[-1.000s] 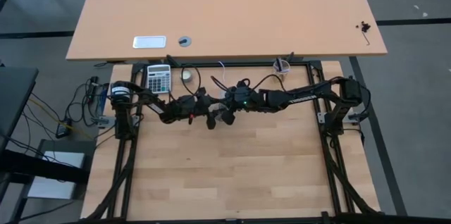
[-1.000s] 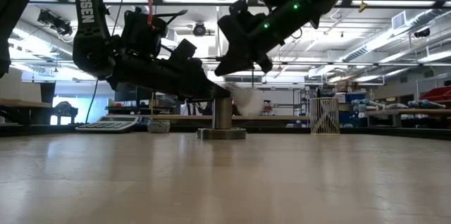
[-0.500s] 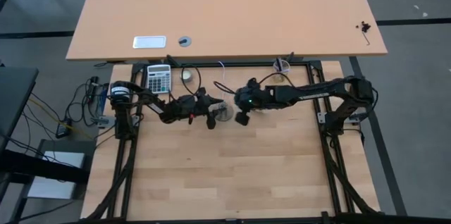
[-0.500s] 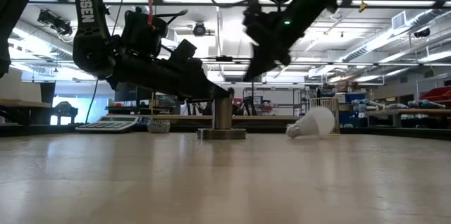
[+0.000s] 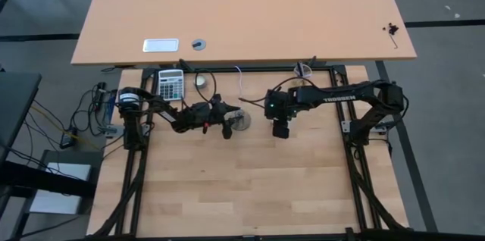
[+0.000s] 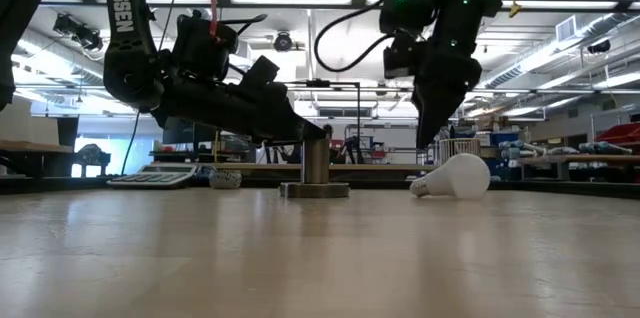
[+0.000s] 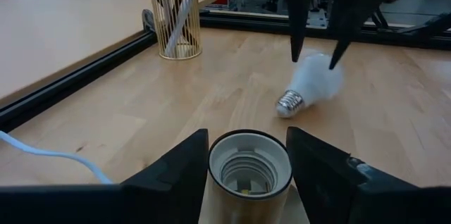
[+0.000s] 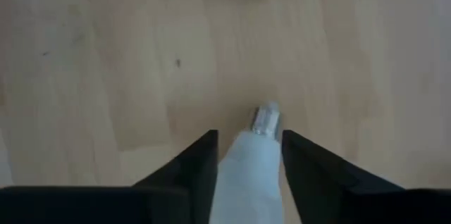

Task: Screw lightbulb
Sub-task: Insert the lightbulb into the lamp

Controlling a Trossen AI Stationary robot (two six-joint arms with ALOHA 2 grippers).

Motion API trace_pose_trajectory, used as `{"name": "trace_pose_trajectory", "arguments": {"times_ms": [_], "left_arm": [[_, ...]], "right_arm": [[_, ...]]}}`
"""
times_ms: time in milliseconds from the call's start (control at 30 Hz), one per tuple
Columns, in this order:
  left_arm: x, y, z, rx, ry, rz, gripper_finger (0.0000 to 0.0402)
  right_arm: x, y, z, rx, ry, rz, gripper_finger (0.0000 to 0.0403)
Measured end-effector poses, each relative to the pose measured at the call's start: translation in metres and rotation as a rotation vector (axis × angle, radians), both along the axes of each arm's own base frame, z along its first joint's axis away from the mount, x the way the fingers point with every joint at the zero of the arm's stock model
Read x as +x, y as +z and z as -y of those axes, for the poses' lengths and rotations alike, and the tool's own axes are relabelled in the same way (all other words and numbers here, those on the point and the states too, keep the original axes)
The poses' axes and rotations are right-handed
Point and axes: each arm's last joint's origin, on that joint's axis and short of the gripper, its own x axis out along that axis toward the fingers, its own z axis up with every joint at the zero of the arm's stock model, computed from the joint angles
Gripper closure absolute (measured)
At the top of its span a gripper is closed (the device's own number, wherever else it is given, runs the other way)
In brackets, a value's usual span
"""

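We steady the socket [image 7: 249, 166] on the surface [image 5: 250, 188] with the left hand [image 7: 248, 155], fingers clamped either side of it. The bulb [image 6: 455, 176] lies on its side just right of the socket, screw end toward it. Right hand [image 6: 432, 128] hovers over the bulb, fingers apart and straddling it. We should close on the globe, then lift and align upright. From overhead the bulb is hidden under the right hand.

Calculator [image 5: 170, 84], pale tin [image 5: 201, 81], wire pen cup [image 7: 175, 23] at table's back edge.

White lightbulb [image 6: 455, 175] — grey screw end
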Motion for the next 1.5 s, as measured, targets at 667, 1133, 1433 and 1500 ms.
{"name": "trace_pose_trajectory", "arguments": {"times_ms": [667,1133,1433,1500], "left_arm": [[0.0,0.001,0.0,0.0,-0.002,-0.001,0.0208],[-0.003,0.022,0.004,-0.027,-0.08,0.022,0.0209],[0.009,0.041,0.023,-0.043,-0.278,0.075,0.0209],[0.017,0.043,0.029,-0.053,-0.307,0.036,0.0208]], "right_arm": [[0.01,-0.061,-0.018,0.07,-0.136,-0.17,0.0161],[0.015,-0.031,-0.024,0.051,-0.054,-0.034,0.0243],[0.038,-0.003,-0.042,0.029,0.035,0.149,0.0241],[0.044,0.003,-0.045,0.03,0.052,0.193,0.0241]]}}
